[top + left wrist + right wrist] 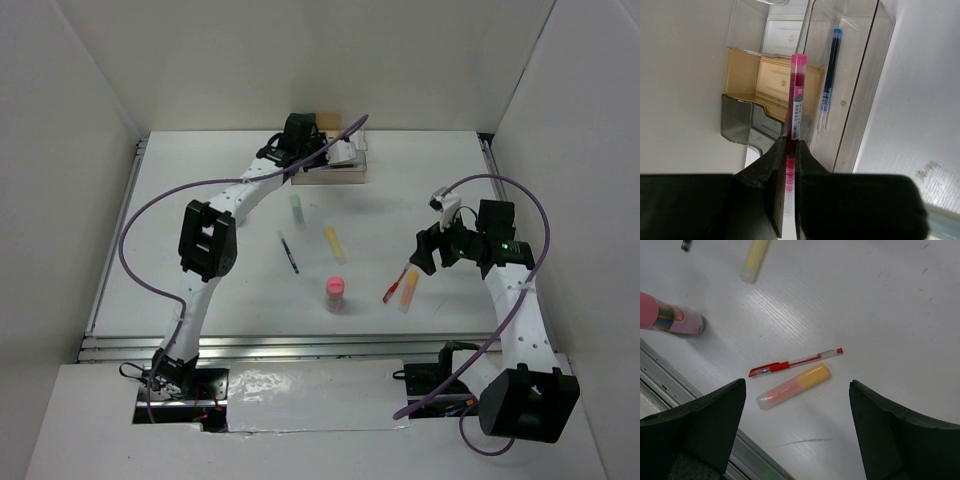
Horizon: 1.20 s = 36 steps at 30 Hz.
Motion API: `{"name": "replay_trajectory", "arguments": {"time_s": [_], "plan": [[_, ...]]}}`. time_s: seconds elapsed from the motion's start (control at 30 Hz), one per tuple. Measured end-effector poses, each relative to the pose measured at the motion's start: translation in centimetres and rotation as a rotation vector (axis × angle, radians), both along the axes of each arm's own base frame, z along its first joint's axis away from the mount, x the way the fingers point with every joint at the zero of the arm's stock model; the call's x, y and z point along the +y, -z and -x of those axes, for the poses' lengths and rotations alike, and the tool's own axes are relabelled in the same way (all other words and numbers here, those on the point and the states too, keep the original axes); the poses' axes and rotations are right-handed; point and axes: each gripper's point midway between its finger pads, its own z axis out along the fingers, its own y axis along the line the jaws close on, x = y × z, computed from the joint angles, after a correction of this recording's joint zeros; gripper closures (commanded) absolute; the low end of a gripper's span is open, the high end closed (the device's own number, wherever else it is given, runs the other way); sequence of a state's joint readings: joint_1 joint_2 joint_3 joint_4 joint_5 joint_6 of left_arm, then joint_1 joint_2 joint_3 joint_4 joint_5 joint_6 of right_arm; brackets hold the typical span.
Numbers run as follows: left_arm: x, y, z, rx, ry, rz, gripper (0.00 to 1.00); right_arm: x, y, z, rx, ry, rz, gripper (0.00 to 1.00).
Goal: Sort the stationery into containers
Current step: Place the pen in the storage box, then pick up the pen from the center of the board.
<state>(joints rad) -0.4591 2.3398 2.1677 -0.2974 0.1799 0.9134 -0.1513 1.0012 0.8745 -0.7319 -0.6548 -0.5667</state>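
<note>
Table [200, 290]: pink pen [798, 100] in L claw [790, 144]

Right gripper [798, 390] spread wide, gripping nothing; dark fingers [705, 425] low in frame at either side. White table [880, 305] below. Red pen [790, 363] and orange marker [792, 386] side by side, roughly parallel, contact unclear. Pink cylinder [670, 317] at left edge. Yellow marker [755, 260] at top, well apart.

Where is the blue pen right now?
In the left wrist view, the blue pen lies inside the long clear tray, just right of the pink pen that the left gripper holds.
</note>
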Motion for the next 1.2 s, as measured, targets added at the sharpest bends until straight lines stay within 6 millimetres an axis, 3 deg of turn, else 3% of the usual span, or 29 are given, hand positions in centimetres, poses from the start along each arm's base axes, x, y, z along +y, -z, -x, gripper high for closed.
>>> {"name": "replay_trajectory", "arguments": {"time_s": [0.2,0.43,0.73,0.87,0.97,1.0,1.07,1.17,1.2], "plan": [[-0.8,2.4,-1.1,-0.003,-0.001,0.006,0.83,0.2,-0.1,-0.1,-0.005,-0.011,-0.008,0.1],[-1.2,4.1,-1.9,-0.001,-0.012,0.025,0.67,0.4,0.8,0.7,-0.004,-0.11,0.034,0.11],[-1.7,3.0,-2.6,-0.034,-0.03,0.08,0.37,0.6,1.6,1.4,0.003,-0.247,0.099,0.11],[-1.6,2.4,-2.8,-0.02,-0.066,0.138,0.36,1.2,1.6,1.4,-0.01,-0.341,0.152,0.19],[-1.1,0.4,-2.1,0.042,-0.107,0.244,0.35,2.5,1.2,1.3,-0.014,-0.465,0.216,0.31],[-0.7,-0.7,-1.6,0.068,-0.116,0.283,0.34,3.0,1.1,1.4,-0.014,-0.509,0.235,0.39],[1.0,-4.1,0.1,0.127,-0.138,0.379,0.3,4.0,1.2,1.3,-0.016,-0.596,0.273,0.44],[5.6,-11.7,3.8,0.158,-0.165,0.529,0.28,5.3,2.1,1.7,-0.003,-0.709,0.322,0.47],[6.3,-13.2,4.9,0.17,-0.16,0.564,0.26,5.5,2.6,1.9,0.008,-0.744,0.344,0.47]]}}
